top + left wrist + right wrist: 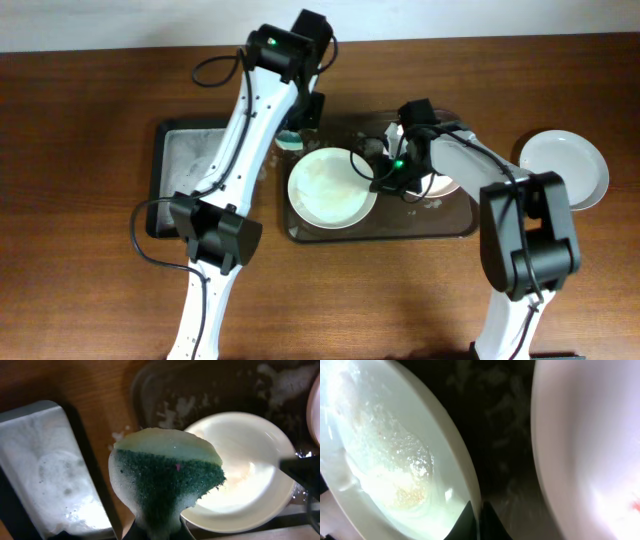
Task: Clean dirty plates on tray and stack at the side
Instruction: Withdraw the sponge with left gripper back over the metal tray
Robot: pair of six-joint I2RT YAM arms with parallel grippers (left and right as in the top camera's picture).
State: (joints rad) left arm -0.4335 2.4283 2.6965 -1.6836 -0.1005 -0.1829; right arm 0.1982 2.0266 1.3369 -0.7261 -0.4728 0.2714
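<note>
One plate (563, 167) sits at 3 o'clock of tray (380, 234); two wait inside; left hand (159, 534) clamps sponge (167, 475), right hand (480, 520) clamps soapy plate (330, 188).

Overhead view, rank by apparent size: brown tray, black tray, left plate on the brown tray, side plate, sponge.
1. brown tray
2. black tray, partly covered
3. left plate and side plate: these look alike, so no ranking
4. sponge: only a sliver shows
</note>
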